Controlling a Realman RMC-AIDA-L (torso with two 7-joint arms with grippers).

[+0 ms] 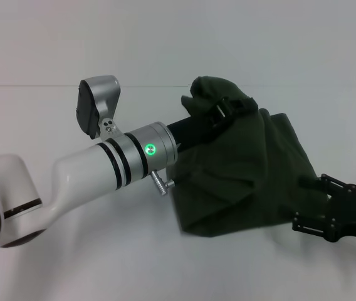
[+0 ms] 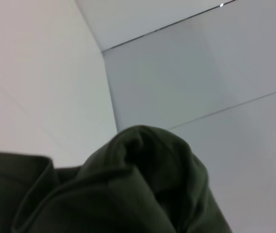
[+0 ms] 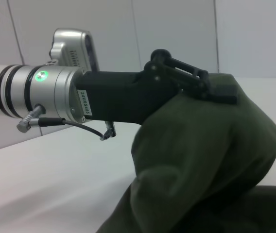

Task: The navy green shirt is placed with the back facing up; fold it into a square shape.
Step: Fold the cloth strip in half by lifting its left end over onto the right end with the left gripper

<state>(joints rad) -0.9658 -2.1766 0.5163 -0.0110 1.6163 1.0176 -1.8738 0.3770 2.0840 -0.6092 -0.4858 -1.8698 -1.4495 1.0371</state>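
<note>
Head camera showed me the navy green shirt lying bunched on the white table, right of centre, with one part pulled up off the heap into a peak toward the far side. My left arm reached across from the near left, and the left gripper sat at that peak with its fingers pinched on a fold of the cloth, the fabric draped over and around its black body. I could see the green status light on the wrist ring glowing. The right gripper was low at the near right edge of the shirt, touching or just over the fabric there; its fingers were spread open. Through the right wrist camera I saw the left gripper from the side, its linkage closed down onto the top of a raised hump of the shirt, the cloth hanging from it in thick folds to the table. Through the left wrist camera I saw only a rounded mound of the shirt close up, against pale wall panels.
</note>
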